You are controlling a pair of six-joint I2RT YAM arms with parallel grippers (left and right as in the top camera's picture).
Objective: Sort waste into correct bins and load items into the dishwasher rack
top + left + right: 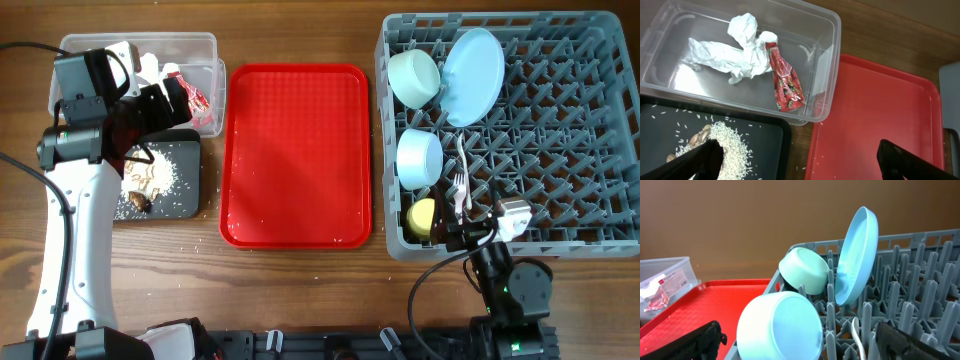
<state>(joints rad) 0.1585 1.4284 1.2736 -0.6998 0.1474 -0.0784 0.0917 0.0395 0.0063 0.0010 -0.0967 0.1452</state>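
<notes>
My left claw (pixel 800 152) is spread wide with nothing in it, hanging over the black tray (pixel 765 131) with the rice and brown scraps (pixel 725 145). Just past that, the clear tub (pixel 825 30) has the crumpled paper (pixel 740 50) and red wrapper (pixel 786 85) in it. My right claw (pixel 800 342) is spread too, empty, at the near edge of the rack (pixel 920 275). In there: plate (pixel 857 255), green bowl (pixel 802 270), blue bowl (pixel 780 325), yellow cup (pixel 423 215).

A wooden desk (pixel 300 290) with a warm brown, streaky grain fills the overhead view, evenly lit, with only soft shadows on it. From the right wrist, a plain brown backdrop (pixel 740 215) rises behind everything, too blurred to tell wall from desk.
</notes>
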